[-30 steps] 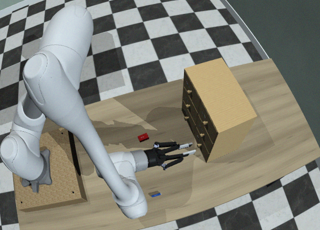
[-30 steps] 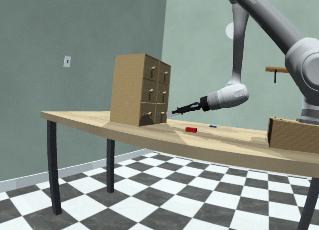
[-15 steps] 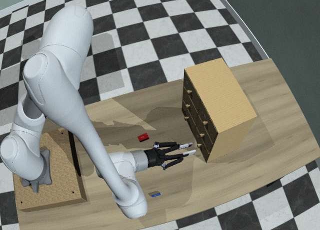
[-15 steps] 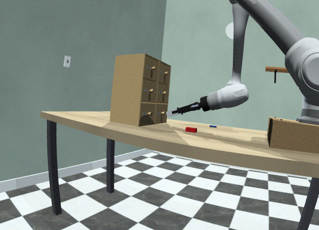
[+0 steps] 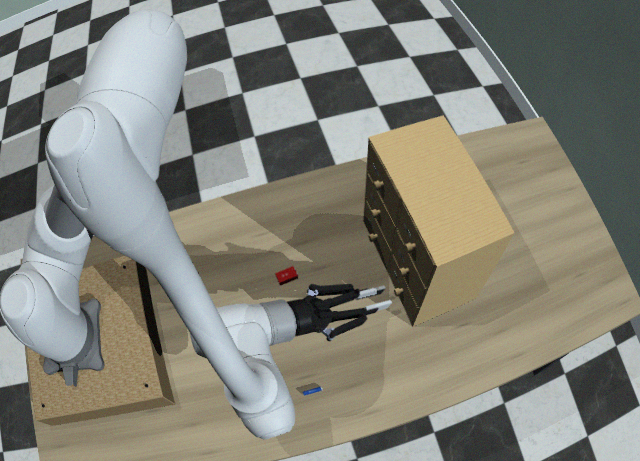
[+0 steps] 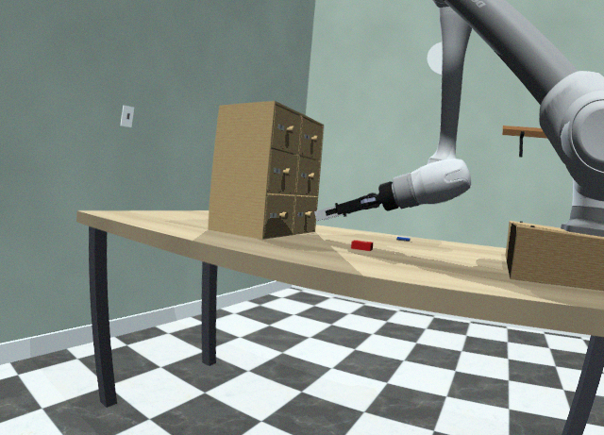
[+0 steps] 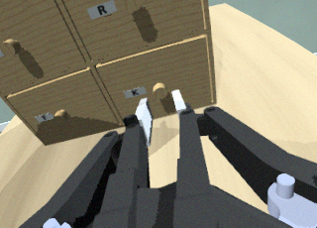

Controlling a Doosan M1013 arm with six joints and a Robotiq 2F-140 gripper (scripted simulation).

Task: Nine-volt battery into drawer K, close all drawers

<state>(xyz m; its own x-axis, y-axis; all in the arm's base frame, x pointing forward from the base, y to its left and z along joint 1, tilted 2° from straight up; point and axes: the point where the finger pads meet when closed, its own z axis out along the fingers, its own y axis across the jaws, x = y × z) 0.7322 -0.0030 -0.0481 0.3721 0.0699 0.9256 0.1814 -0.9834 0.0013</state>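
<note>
Only the wrist view showed the empty, narrowly parted pincer [image 7: 158, 104] flanking the bottom drawer's knob [image 7: 158, 89], with label R [image 7: 101, 10] above.

the table [image 6: 146, 227] is a light wooden slab on dark legs, standing on a checkered floor [image 6: 311, 367]. four items rest directly on its top. a wooden chest [image 5: 439, 187] of six small drawers stands upright towards the far end, all drawer fronts flush with its face. a small red block [image 5: 285, 274] lies flat near the middle of the top, apart from the chest. a thin blue-tipped piece [image 5: 312, 390] lies nearer the front edge, well apart from the red block. a wooden mounting block [image 5: 129, 363] sits at the other end and carries the arm's foot.
</note>
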